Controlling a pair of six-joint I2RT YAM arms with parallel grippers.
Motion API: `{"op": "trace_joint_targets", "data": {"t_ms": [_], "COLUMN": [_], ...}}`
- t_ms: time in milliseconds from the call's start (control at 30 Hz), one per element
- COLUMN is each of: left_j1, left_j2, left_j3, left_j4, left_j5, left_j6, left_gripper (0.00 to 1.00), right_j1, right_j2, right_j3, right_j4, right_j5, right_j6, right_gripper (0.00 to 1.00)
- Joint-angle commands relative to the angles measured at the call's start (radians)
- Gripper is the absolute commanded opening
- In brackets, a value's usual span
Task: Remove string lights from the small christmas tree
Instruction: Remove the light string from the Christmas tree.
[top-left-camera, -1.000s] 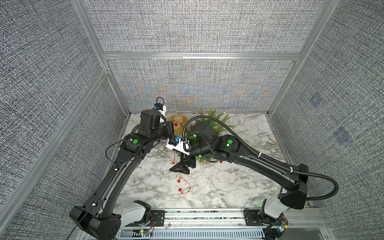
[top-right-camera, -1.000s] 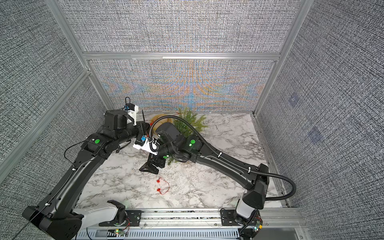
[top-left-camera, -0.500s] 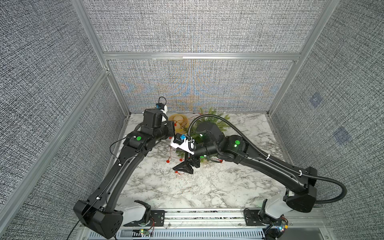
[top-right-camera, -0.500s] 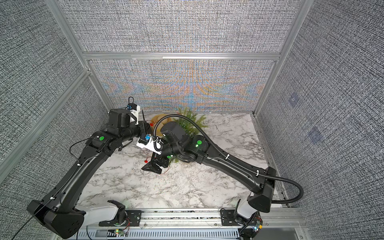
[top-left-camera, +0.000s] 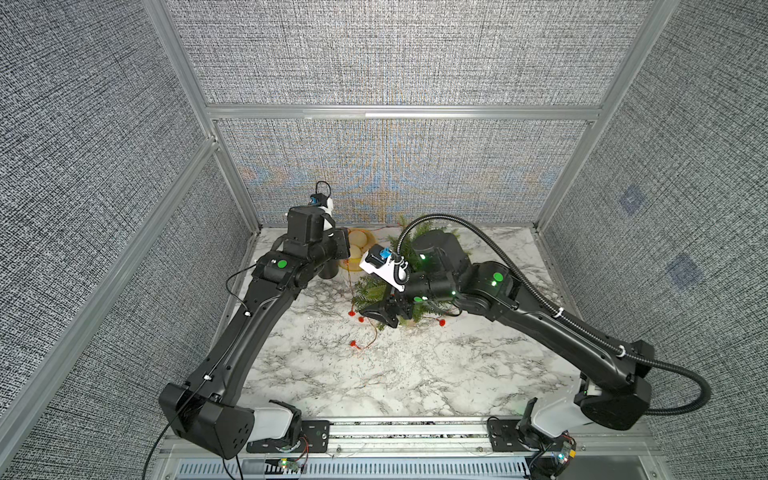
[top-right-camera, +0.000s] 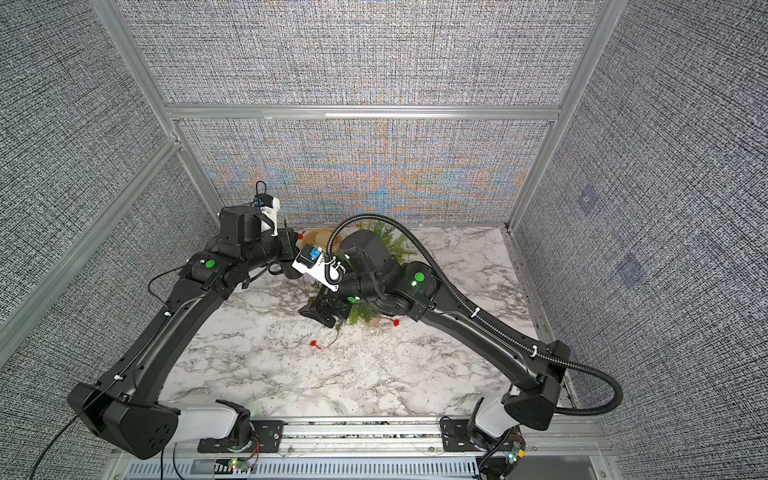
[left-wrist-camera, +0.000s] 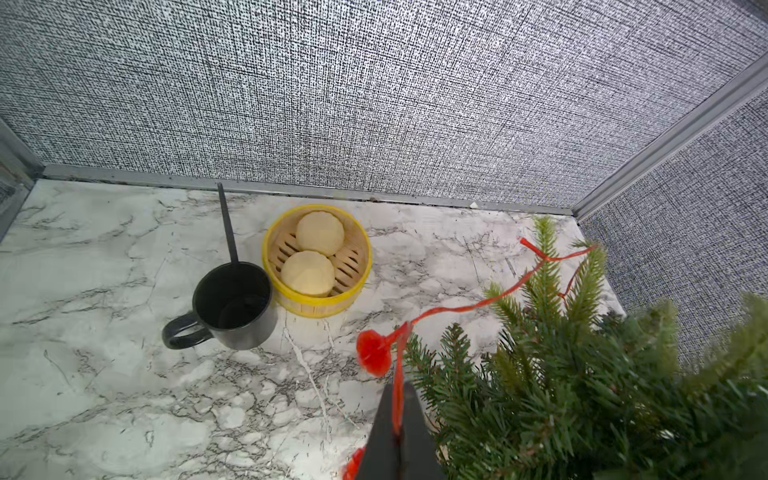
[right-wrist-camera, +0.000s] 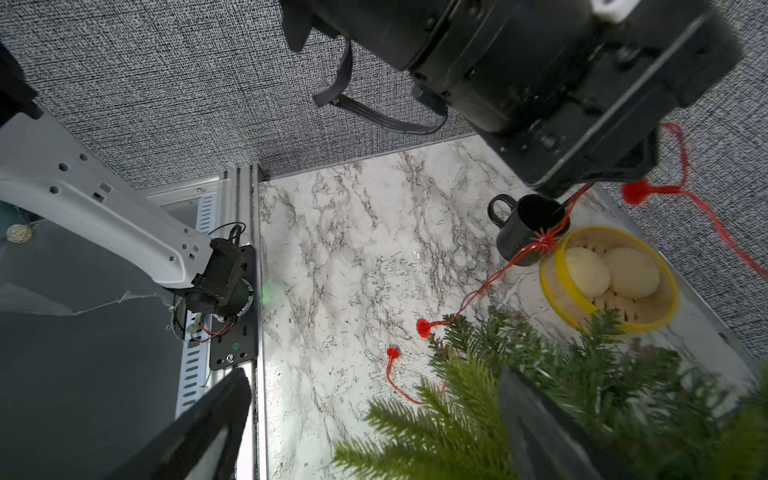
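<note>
The small christmas tree (top-left-camera: 371, 292) stands mid-table, green and bushy, partly hidden under my right arm in both top views. The string lights (left-wrist-camera: 374, 350), thin red wire with round red bulbs, run from the tree's top branches down through my left gripper (left-wrist-camera: 397, 390), which is shut on the wire beside the tree. More string lights (top-left-camera: 353, 343) trail onto the marble in front of the tree. My right gripper (right-wrist-camera: 374, 374) is open high at the tree's front, with green branches between its fingers (right-wrist-camera: 540, 432).
A black mug (left-wrist-camera: 232, 307) holding a dark stick stands next to a yellow-rimmed steamer basket (left-wrist-camera: 316, 311) with two pale buns, near the back wall left of the tree. Grey fabric walls close in three sides. The metal rail (top-left-camera: 399, 432) edges the front.
My left gripper has drawn the wire back, dragging the loose strand on the marble toward the tree. My right gripper has moved up and back.
</note>
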Motion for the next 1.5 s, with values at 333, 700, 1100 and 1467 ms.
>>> {"op": "trace_joint_targets", "data": {"t_ms": [333, 700, 1100, 1467], "left_j1": [0.019, 0.018, 0.018, 0.018], "left_j2": [0.057, 0.066, 0.000, -0.004], "left_j3": [0.108, 0.194, 0.105, 0.139], "left_j4": [0.044, -0.039, -0.092, -0.250], "left_j5": [-0.023, -0.030, 0.067, 0.030], "left_j6": [0.066, 0.132, 0.131, 0.243], "left_gripper": [0.00, 0.00, 0.00, 0.00], "right_j1": [-0.048, -0.144, -0.184, -0.191], "right_j2": [-0.103, -0.171, -0.181, -0.171], "right_j3": [0.046, -0.021, -0.050, -0.062], "right_j4": [-0.072, -0.039, -0.019, 0.000], "right_j5": [0.159, 0.172, 0.155, 0.141], "right_j6": [-0.002, 0.051, 0.062, 0.068], "right_gripper": [0.89, 0.87, 0.87, 0.87]}}
